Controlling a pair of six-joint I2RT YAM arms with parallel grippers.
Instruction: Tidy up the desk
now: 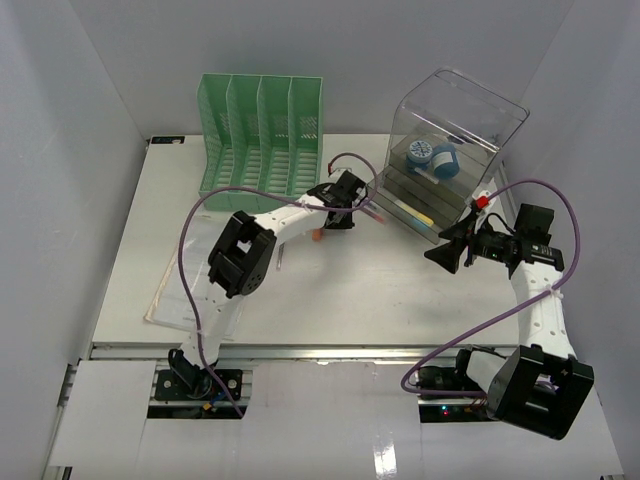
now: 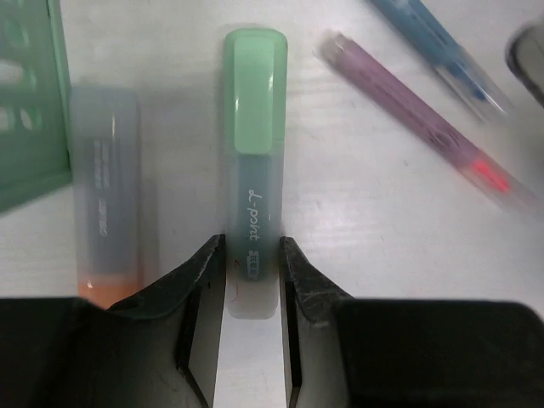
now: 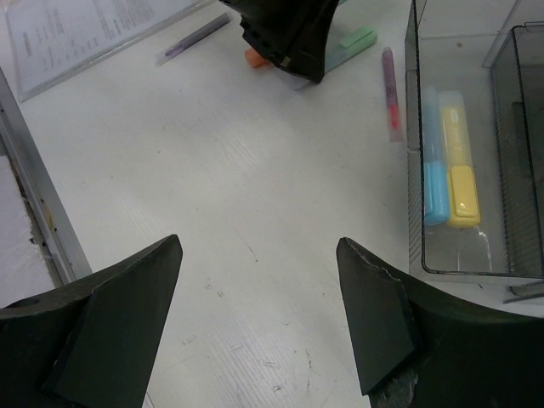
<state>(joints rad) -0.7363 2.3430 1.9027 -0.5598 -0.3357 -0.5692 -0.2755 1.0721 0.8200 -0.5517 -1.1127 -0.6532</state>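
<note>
Left wrist view: the left pincer (image 2: 253, 242) is narrow, its jaws pressed on both sides of the green highlighter (image 2: 255, 153), which it holds just off the desk (image 2: 374, 221). The right pincer (image 3: 257, 246) stands wide above the desk, holding nothing.

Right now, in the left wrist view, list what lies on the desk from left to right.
green file rack → orange-capped highlighter → purple pen. The blue pen is left out because it overlaps the purple one's span.
</note>
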